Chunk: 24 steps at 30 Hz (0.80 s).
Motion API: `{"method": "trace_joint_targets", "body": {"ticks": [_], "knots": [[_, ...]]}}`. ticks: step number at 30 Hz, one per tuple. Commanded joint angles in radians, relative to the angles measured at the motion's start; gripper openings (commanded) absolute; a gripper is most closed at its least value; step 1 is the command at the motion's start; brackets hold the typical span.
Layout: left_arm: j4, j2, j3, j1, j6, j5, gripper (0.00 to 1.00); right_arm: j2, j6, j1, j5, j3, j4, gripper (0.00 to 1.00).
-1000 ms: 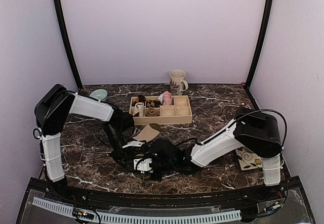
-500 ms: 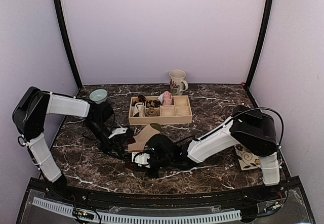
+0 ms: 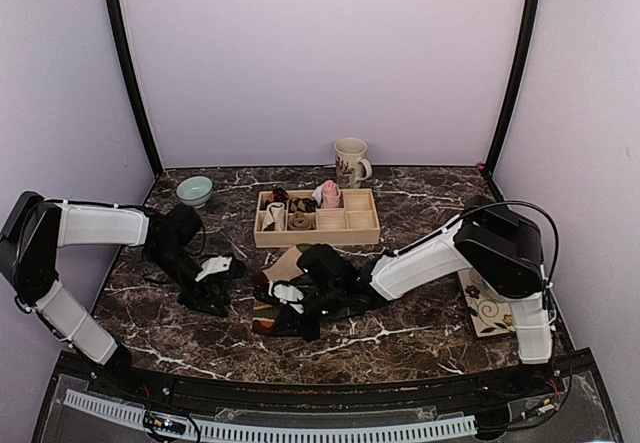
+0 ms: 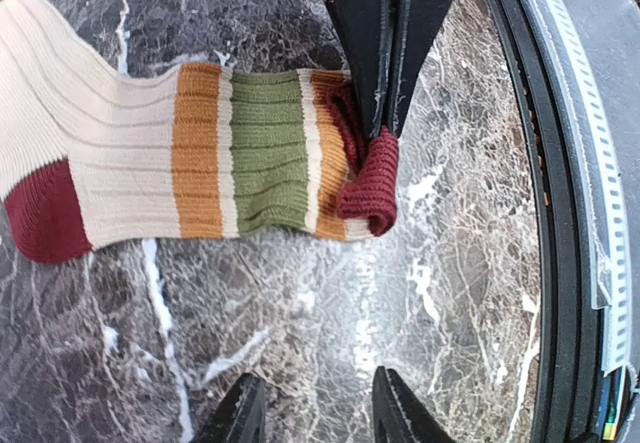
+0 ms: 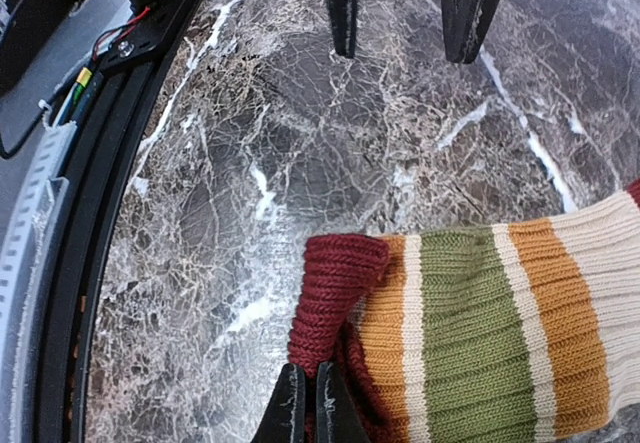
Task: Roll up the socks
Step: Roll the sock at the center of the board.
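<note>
**Left arm withdrawn, right arm holding the cuff.** Over the preceding second the left end effector (image 4: pixel 314 415) let go and drew back toward the left of the overhead frame. Its jaws stood apart, holding nothing. The right end effector (image 5: pixel 305 410) remained clamped on the dark-red cuff (image 5: pixel 335 288) of the tan sock (image 4: pixel 130 153). The sock lay flat on the desk (image 4: pixel 300 313) at lower centre, its cuff folded over once. We judged the roll barely begun, with the right arm alone left to carry it.

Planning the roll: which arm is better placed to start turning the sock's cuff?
Right: the right gripper is shut on the dark-red cuff of the sock; the left gripper is open, off it.
</note>
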Motion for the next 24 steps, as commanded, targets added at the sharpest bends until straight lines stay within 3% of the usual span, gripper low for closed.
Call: {"method": "trace_joint_targets", "body": {"ticks": [1,10,24], "knots": [[0.041,-0.053,-0.021,-0.035,-0.005,-0.004,0.4,0.09,0.104,-0.042,-0.062,0.016,-0.251,0.0],[0.173,-0.032,-0.037,-0.233,-0.085,-0.102,0.42,0.186,0.238,-0.084,-0.123,0.067,-0.305,0.0],[0.271,0.078,0.027,-0.308,-0.125,-0.093,0.42,0.21,0.312,-0.112,-0.117,0.068,-0.274,0.0]]}}
